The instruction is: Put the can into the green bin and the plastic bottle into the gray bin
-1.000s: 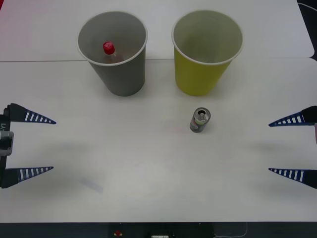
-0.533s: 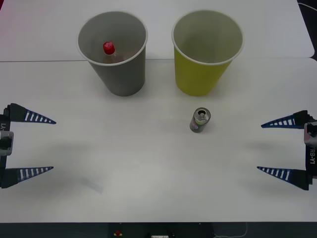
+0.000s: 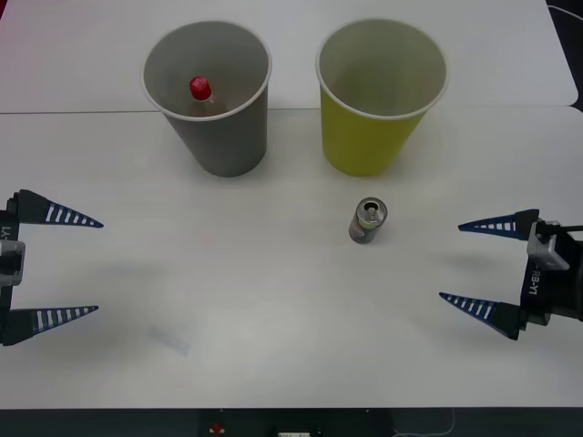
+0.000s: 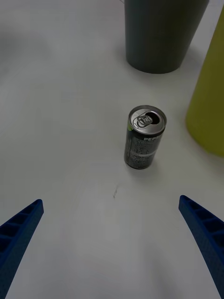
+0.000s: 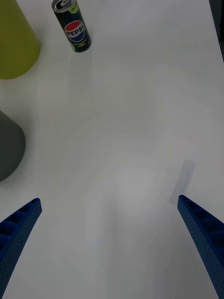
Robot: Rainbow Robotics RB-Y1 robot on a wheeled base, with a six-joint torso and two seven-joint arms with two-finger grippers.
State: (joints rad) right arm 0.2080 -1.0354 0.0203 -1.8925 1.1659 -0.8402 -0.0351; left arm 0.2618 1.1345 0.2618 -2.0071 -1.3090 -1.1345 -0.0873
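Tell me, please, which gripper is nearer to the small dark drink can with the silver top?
Right. The right gripper sits open just to the right of the can; the left gripper waits open at the table's far left edge.

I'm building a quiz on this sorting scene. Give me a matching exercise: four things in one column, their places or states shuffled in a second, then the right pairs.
Things:
1. bottle
2. can
3. right gripper
4. left gripper

Places or states:
A. upright on the table, in front of the green bin
B. open at the table's left edge
C. inside the gray bin
D. open, pointing at the can

Pairs: 1-C, 2-A, 3-D, 4-B
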